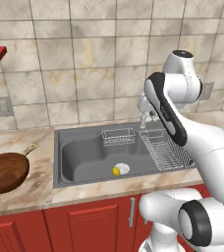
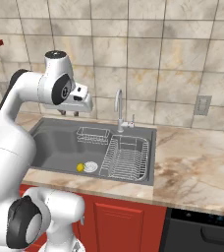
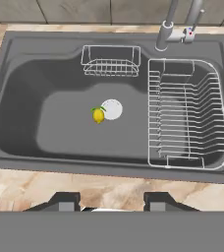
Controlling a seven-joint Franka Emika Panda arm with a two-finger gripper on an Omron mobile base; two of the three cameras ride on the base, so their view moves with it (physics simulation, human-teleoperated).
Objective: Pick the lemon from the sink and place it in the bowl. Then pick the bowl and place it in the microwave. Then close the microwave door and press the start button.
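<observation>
While the lemon (image 3: 98, 115) lies on the floor of the sink (image 3: 15, 113), touching the edge of the round pale drain (image 3: 112, 109), the claw (image 2: 70, 113) hangs high above the basin, near its front edge and well apart from the fruit. That height looks deliberate: from there the hand camera takes in the whole basin, so the lemon can be lined up before any descent. In the hand view the two dark tips stand apart with nothing between them, so the claw is released and holds nothing.

The lemon sits in the open left part of the basin, clear of the large wire rack (image 3: 187, 115) on the right and the small wire basket (image 3: 111, 61) at the back, which leaves free room around it for a grasp from above. The curved tap (image 2: 119, 109) rises behind the racks, out of the way.

The bowl (image 1: 5, 172) waits on the counter (image 1: 40, 147) to the left of the sink, close enough for a short carry. No step of the task is done yet.
</observation>
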